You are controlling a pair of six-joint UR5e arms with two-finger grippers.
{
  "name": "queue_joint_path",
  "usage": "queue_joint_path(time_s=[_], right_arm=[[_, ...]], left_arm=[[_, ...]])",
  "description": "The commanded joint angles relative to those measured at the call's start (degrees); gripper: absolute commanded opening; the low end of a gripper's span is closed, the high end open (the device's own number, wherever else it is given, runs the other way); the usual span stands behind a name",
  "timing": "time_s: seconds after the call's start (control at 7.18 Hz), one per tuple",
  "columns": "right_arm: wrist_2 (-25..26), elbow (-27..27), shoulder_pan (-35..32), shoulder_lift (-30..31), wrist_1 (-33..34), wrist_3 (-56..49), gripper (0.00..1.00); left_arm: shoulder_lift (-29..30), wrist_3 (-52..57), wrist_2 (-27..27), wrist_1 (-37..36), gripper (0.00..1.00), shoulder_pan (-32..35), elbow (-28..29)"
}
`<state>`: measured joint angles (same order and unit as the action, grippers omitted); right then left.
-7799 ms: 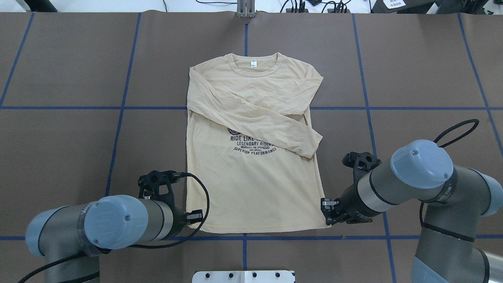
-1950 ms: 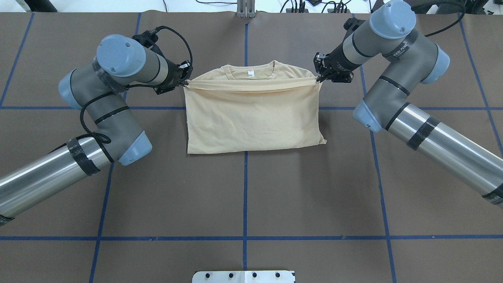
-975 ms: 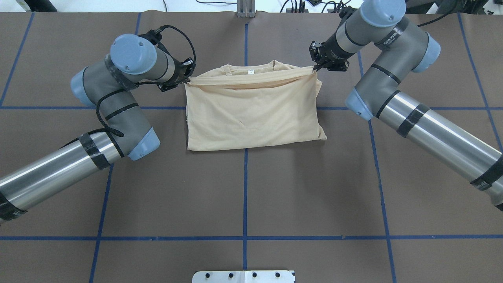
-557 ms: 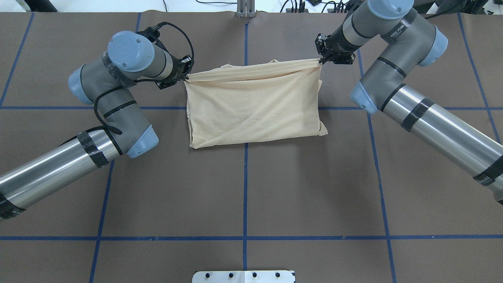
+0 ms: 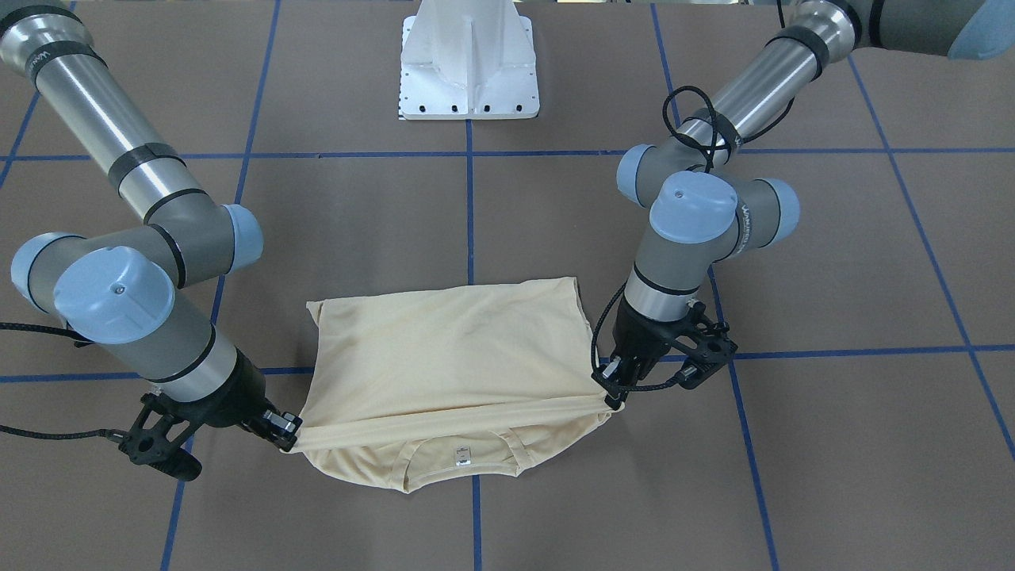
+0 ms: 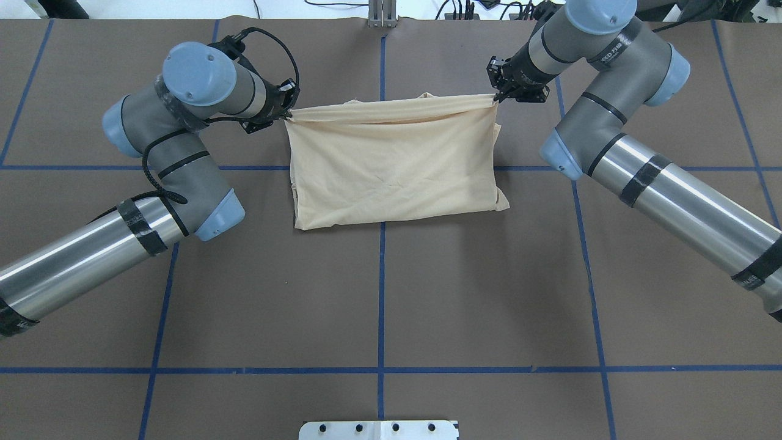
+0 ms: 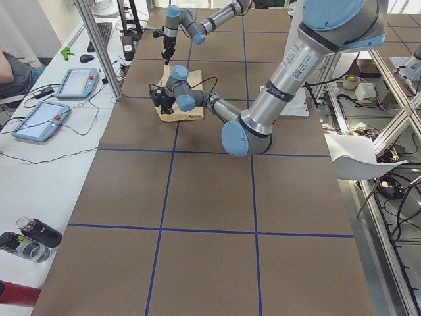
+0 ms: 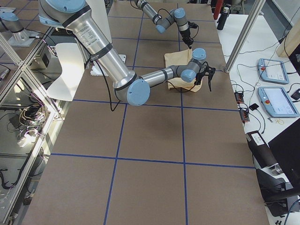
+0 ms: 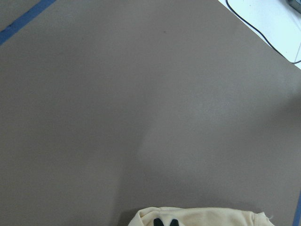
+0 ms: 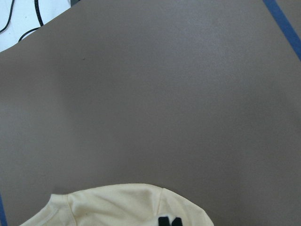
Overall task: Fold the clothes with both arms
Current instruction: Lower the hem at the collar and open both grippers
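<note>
The shirt [image 6: 394,162] lies folded in half on the brown tabletop [image 6: 489,293], in the far half from the robot and centred on the middle blue tape line [image 6: 380,293]. Its long axis runs side to side across the tabletop. The fold [image 6: 397,218] faces the robot. The hem [image 6: 391,112] is on the far side, lifted and stretched taut between the two grippers. The collar [image 5: 412,464] points away from the robot. In the front-facing view it shows just beyond the hem, with the white neck label [image 5: 462,454] in it.

The left gripper [image 6: 286,113] is pinched narrow on the hem's left corner, and the right gripper [image 6: 496,96] is pinched the same way on the right corner. Each wrist view shows black fingertips close together on cream cloth.

About eight seconds ago the shirt lay full length and print up, sleeves crossed over the chest, with the grippers at the hem corners near the robot. Since then the hem has been carried over to the collar end and the print is hidden. Earlier the collar and label were plain from overhead. Now the hem covers them there, leaving only a small bump at the far edge.
</note>
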<state>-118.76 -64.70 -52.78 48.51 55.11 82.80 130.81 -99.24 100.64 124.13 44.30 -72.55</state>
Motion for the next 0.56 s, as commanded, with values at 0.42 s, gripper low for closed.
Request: queue_joint_path(time_s=[0.42], right_arm=[[0.0, 0.0, 0.2, 0.1, -0.1, 0.0, 0.00]], left_arm=[[0.2, -3.1, -1.8, 1.5, 0.00, 0.4, 1.4]])
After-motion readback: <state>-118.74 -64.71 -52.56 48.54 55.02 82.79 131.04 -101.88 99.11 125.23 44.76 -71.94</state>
